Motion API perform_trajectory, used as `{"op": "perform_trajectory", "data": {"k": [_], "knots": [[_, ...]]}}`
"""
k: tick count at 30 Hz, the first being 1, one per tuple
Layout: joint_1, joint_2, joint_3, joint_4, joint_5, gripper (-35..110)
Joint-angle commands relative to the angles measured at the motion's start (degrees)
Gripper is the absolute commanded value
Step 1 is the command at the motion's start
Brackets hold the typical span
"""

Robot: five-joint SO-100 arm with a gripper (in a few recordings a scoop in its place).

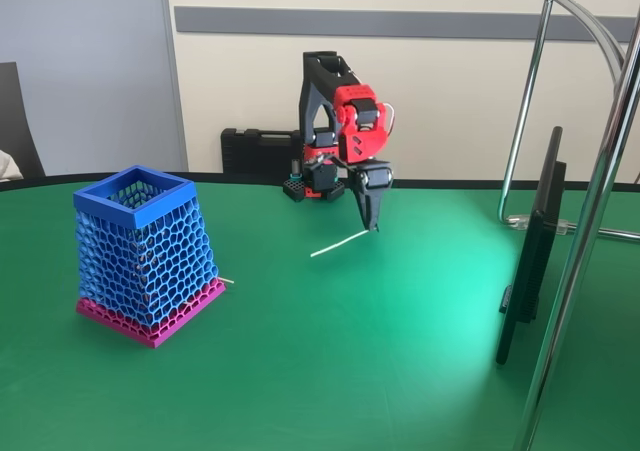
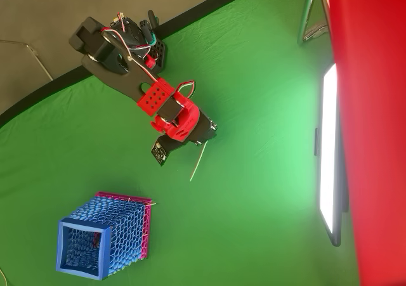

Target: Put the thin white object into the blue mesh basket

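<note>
The thin white object (image 1: 339,243) lies slanted just above or on the green counter (image 1: 400,351), its upper right end meeting the tip of the tool (image 1: 375,226). In the overhead view the stick (image 2: 198,162) runs out from under the tool's dark fingers (image 2: 206,134), its free end pointing toward the lower left. The tool points straight down and its jaws look drawn nearly together around that end, so it seems to have pinched the stick by its tip; whether the far end is clear of the cloth I cannot tell.

By my reading the grasp has just been made, and the carry has begun. The blue mesh basket (image 1: 147,256) stands well apart to the left in the fixed view, upright on its pink base, its square rim (image 2: 81,248) open. A short white sliver (image 1: 226,280) lies beside the base.

The next move calls for a firm hold, a lift high enough to clear the tall rim, then a swing across and a release with the stick tipped downward into the opening. Held by one end, it may pivot or slip.
</note>
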Motion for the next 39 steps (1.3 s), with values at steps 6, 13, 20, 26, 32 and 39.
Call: {"op": "perform_trajectory", "data": {"k": [6,13,20,26,32,39], "knots": [[5.36,9.67,-8.35,-5.1,4.75,1],[12.57,12.13,-14.77,-10.02,15.56,1],[18.19,10.02,-20.48,-15.12,22.41,1],[22.94,5.89,-25.75,-18.63,25.58,0],[27.86,0.0,-30.15,-21.18,29.53,0],[33.49,-6.15,-33.66,-22.5,34.45,0]]}}
